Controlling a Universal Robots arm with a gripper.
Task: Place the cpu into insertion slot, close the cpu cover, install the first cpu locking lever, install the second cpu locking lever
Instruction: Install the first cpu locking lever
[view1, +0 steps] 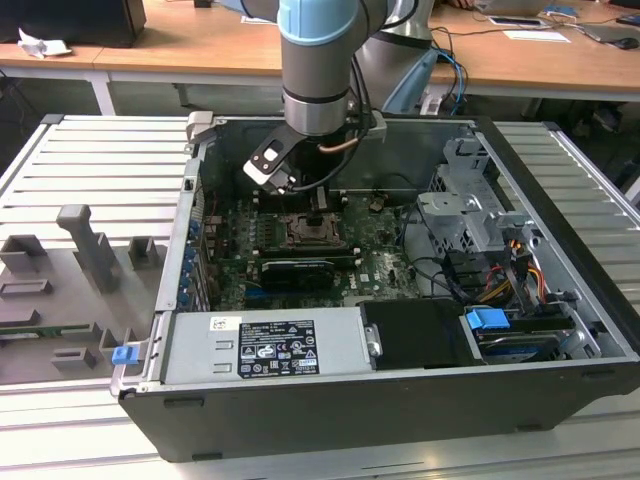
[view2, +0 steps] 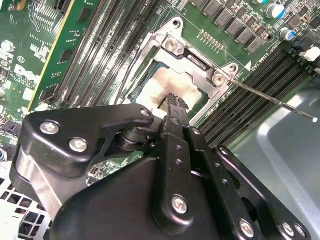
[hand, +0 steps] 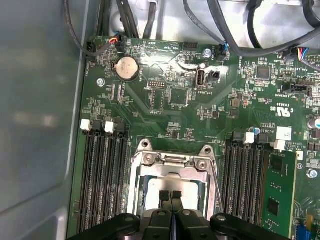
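The cpu (hand: 150, 192) (view2: 175, 82) lies in the insertion slot (view1: 312, 232) on the green board, its silvery-tan face showing in both wrist views. The cpu cover (hand: 170, 167) (view2: 200, 62), a silver metal frame, lies down around it. My gripper (hand: 171, 196) (view2: 172, 100) (view1: 318, 212) is shut with its black fingertips together, nothing between them, right over the chip's face. Whether the tips touch the chip I cannot tell. A thin metal locking lever (view2: 275, 102) (hand: 215, 177) sticks out from one corner of the cover, unlatched.
Black memory slots (hand: 102, 170) (hand: 245, 175) run along both sides of the socket. A grey power supply box (view1: 265, 345) fills the case's near side, and drive cages with cables (view1: 480, 230) stand at the exterior view's right. The grey case wall (hand: 35, 100) is close by.
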